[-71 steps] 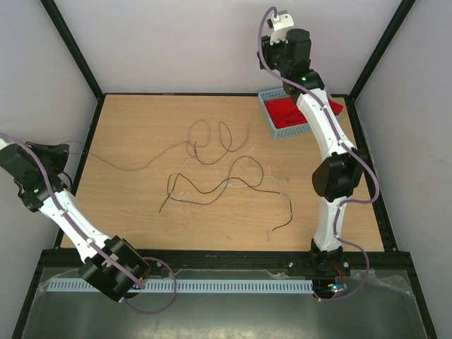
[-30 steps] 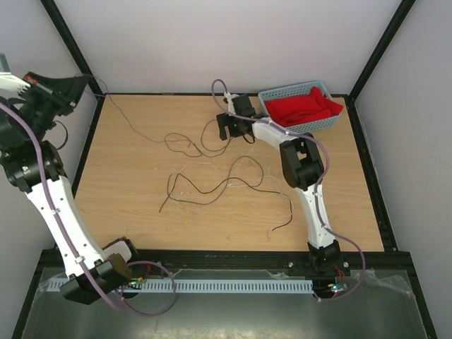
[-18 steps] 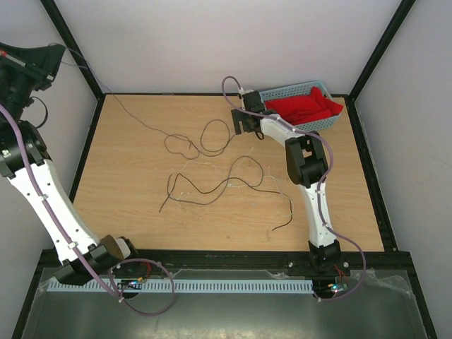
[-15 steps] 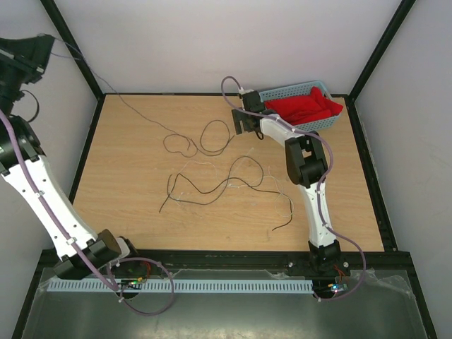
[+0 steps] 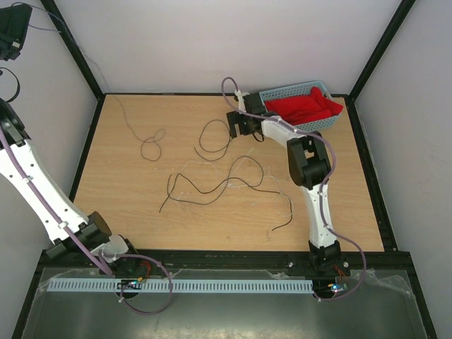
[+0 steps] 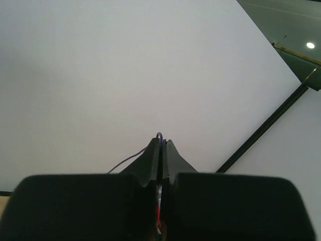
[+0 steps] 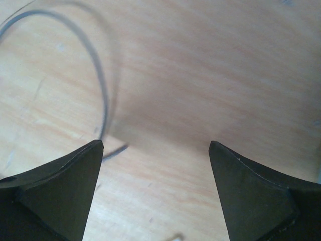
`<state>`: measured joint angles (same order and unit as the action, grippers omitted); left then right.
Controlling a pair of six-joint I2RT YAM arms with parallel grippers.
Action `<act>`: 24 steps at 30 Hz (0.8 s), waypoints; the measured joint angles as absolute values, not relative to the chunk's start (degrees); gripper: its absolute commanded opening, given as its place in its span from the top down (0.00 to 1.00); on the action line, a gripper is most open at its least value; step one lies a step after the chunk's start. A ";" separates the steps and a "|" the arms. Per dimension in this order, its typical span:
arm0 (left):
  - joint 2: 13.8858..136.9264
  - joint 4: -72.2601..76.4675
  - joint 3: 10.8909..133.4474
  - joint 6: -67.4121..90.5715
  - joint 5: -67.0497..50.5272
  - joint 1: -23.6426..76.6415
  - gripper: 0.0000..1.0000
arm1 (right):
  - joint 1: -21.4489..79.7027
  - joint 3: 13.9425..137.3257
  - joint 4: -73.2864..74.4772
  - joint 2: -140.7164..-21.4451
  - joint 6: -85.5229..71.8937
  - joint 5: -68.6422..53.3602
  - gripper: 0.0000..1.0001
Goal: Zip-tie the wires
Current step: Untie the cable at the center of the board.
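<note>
On the table (image 5: pixel 339 205), wires (image 5: pixel 170 187) across the middle, basket (image 5: pixel 282 92) with cloth (image 5: pixel 304 109) at far right corner

- The left gripper (image 6: pixel 159 143) was pinched tight on one thin strand of the wires (image 6: pixel 128 161). Its fingers hid how far in the strand ran.
- In the top view that gripper was cut off by the upper left corner. The raised strand was too thin against the wall to follow.
- In the right wrist view a blurred wire arc left the left edge, and its lower end vanished behind one finger (image 7: pixel 60 186).
- A pale fleck (image 7: pixel 175 236) at the bottom edge was too small to tell.
- The zip tie could not be told from the faint pale lines (image 5: pixel 189 168) on the table (image 5: pixel 127 198).
</note>
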<state>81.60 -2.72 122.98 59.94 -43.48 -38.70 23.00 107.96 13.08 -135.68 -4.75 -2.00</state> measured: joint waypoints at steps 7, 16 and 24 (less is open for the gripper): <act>82.81 -2.35 123.00 61.93 -43.86 -38.70 1.00 | 24.47 89.06 -3.62 -123.13 -7.81 -19.62 0.01; 82.81 -1.10 123.00 63.29 -44.45 -38.70 1.00 | 36.12 88.66 -17.87 -122.80 -5.39 -27.94 0.01; 81.19 -0.45 120.99 63.79 -45.23 -38.61 1.00 | 44.60 95.42 -18.28 -130.74 -1.96 -24.10 0.01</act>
<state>81.19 -0.45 120.99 63.79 -45.23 -38.61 44.60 95.42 -18.28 -130.74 -1.96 -24.10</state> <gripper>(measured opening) 0.004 0.993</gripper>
